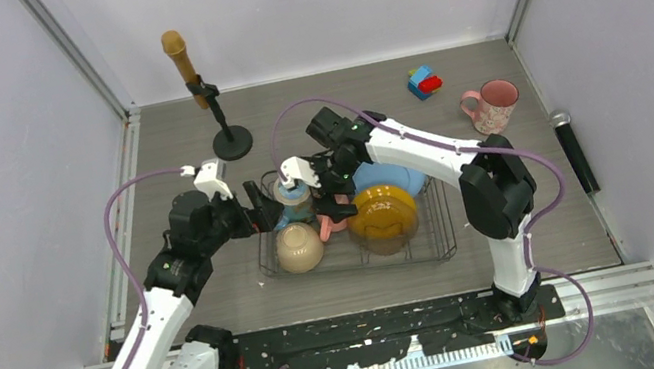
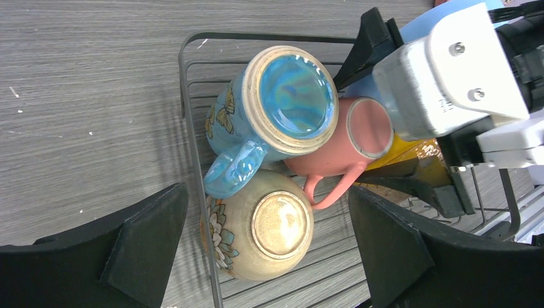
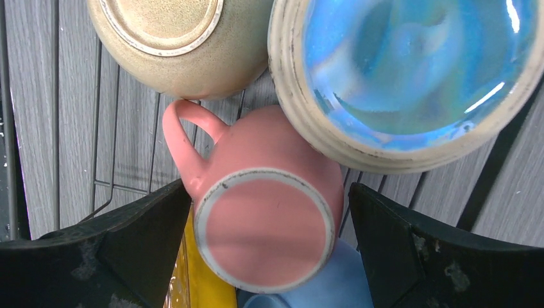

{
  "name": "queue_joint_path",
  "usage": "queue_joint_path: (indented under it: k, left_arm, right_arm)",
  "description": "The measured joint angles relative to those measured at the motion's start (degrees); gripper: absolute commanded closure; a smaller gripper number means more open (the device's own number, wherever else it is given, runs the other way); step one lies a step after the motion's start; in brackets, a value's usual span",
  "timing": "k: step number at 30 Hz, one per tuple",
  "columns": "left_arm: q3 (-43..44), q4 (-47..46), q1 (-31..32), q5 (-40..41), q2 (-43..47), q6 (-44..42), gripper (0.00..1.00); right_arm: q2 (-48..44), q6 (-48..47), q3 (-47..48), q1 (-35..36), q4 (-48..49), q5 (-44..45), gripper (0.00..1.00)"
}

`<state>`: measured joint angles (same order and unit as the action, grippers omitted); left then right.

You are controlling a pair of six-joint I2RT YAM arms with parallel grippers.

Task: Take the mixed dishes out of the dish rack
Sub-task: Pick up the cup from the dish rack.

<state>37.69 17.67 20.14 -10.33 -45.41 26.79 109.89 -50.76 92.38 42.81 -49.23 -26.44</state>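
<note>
Both open: left end effector [image 2: 266,192], right end effector [image 3: 268,192]; blue mug [image 2: 289,96] touches pink mug [image 2: 367,128].

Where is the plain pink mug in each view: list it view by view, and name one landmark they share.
Top external: only a pink sliver of the plain pink mug shows, just right of the beige bowl in the dish rack.
Left wrist: centre-right, handle toward the beige bowl.
Right wrist: lower centre, large in frame.
Shared landmark: the beige bowl, by the mug's handle.
</note>
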Motion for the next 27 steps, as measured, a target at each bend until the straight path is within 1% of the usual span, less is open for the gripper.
queue_joint_path:
  k: [3,5,7,11,12,16,17,18,19,21,27]
  left_arm:
    - [-0.15,0.04,0.0,0.02,0.42,0.02,0.0]
    - [-0.22,0.07,0.0,0.02,0.81,0.04,0.0]
    - [-0.26,0.15,0.0,0.02,1.2,0.04,0.0]
    - [-0.5,0.2,0.0,0.02,1.86,0.2,0.0]
    - [-0.5,0.22,0.0,0.02,1.95,0.24,0.0]
    - [-0.66,0.17,0.0,-0.02,2.71,0.35,0.0]
    - [-0.76,0.17,0.0,-0.04,2.97,0.44,0.0]
    - [-0.87,0.17,0.0,-0.07,3.21,0.52,0.0]
    - [-1.03,0.2,0.0,-0.17,3.52,0.83,0.0]
    - [-1.18,0.2,0.0,-0.22,3.85,1.14,0.0]
    - [-1.27,0.17,0.0,-0.26,4.57,1.57,0.0]
  right_arm:
    - [0.76,0.09,-0.02,0.22,0.0,0.26,0.02]
    - [0.76,0.11,-0.04,0.24,0.0,0.55,0.05]
    - [0.76,0.15,-0.04,0.26,0.15,0.87,0.09]
    - [0.76,0.35,-0.04,0.39,-0.02,1.18,0.2]
    - [0.76,0.33,-0.04,0.44,-0.02,1.29,0.21]
    - [0.76,0.28,0.07,0.5,-0.15,1.36,0.38]
    - [0.76,0.22,0.22,0.55,-0.39,1.4,0.46]
    - [0.76,0.15,0.35,0.55,-0.57,1.46,0.49]
    - [0.76,0.04,0.55,0.59,-1.01,1.57,0.55]
    - [0.79,-0.17,0.98,0.61,-1.92,1.62,0.58]
    - [0.74,-1.7,1.92,0.63,-4.02,1.18,0.6]
